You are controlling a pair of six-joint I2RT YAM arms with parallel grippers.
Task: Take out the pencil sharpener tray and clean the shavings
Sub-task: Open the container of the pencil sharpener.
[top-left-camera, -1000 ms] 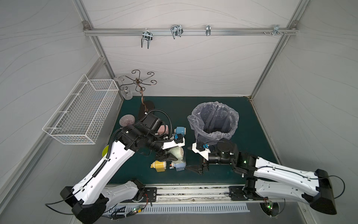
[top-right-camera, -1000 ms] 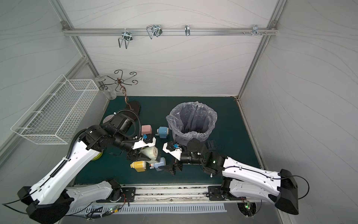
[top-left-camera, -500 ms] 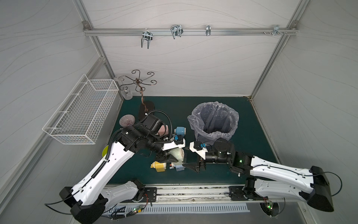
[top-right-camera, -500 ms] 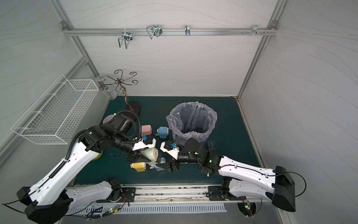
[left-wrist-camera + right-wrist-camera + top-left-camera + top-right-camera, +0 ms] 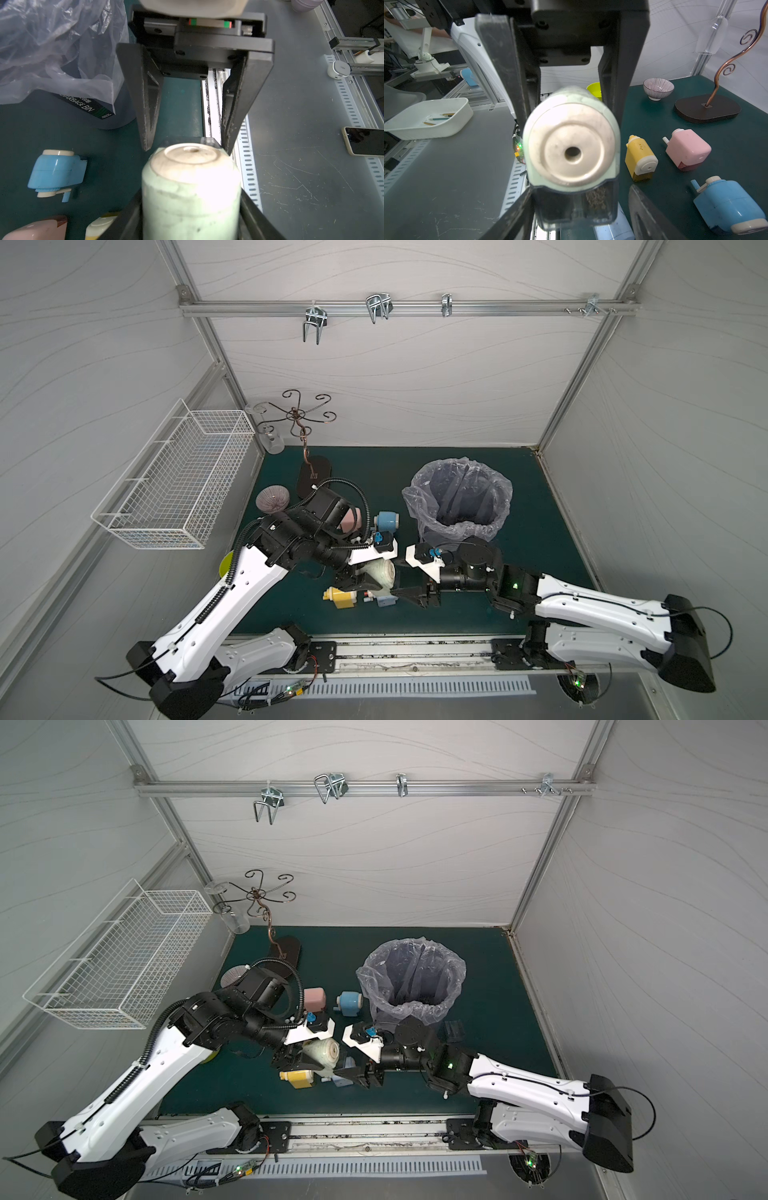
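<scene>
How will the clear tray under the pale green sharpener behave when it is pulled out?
The clear tray looks like smooth hard plastic: probably stiff, but perhaps slippery to pinch. It seems light, as only a small heap of shavings shows inside. These are loose crumbs, so they may shift or spill if it tilts.

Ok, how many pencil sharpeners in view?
4: mint one in the left tool, yellow one beside it, pink one and blue one near the bin. A pale-blue item by the right tool may be a fifth.
</scene>
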